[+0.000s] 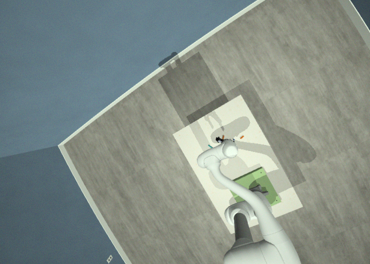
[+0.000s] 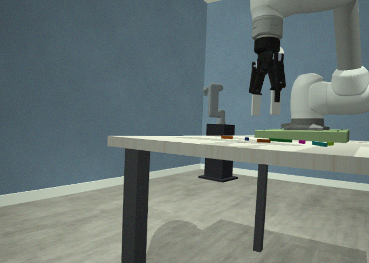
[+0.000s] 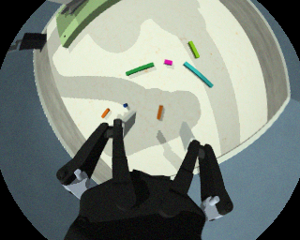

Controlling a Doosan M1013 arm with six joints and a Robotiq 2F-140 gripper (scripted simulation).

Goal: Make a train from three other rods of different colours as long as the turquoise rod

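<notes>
Two orange rods (image 2: 226,137) lie on the bench (image 2: 184,146); end effector (image 2: 265,107) hangs above, fingers apart, gripping nothing.

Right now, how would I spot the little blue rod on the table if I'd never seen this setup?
Start at the pale table, then find the green base plate the arm stands on. In front of it lies a row of coloured rods; the blue rod sits between the two orange rods. It is the shortest and the only dark blue one.
</notes>
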